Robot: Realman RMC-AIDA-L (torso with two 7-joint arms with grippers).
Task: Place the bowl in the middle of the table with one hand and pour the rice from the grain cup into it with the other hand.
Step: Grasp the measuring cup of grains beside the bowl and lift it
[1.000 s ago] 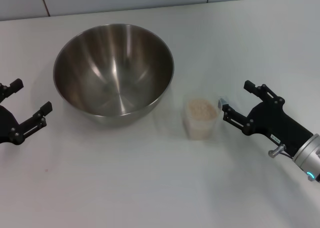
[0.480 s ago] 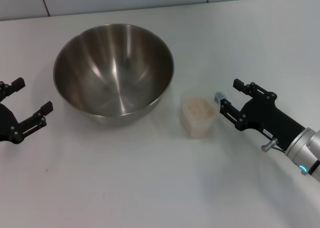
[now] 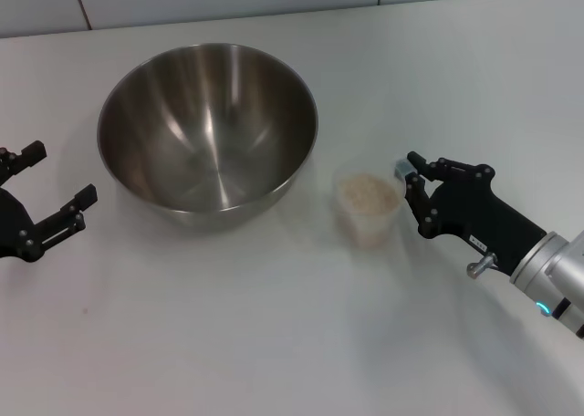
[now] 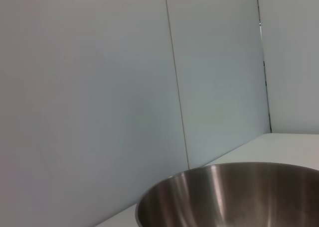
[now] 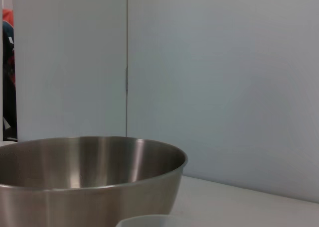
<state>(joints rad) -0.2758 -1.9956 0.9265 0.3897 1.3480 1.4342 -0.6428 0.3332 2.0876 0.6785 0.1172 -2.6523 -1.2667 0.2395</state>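
I've got the right gripper (image 3: 413,190) closing beside the cup (image 3: 369,212) – thin, light, tippy; I'd grip it by the handle. Left gripper (image 3: 57,195) open, empty.

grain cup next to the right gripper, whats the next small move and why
Probably finish closing the right gripper on the grain cup's handle, then lift the cup. The cup, full of rice, stands upright beside the bowl, and the fingertips are closing around its handle.
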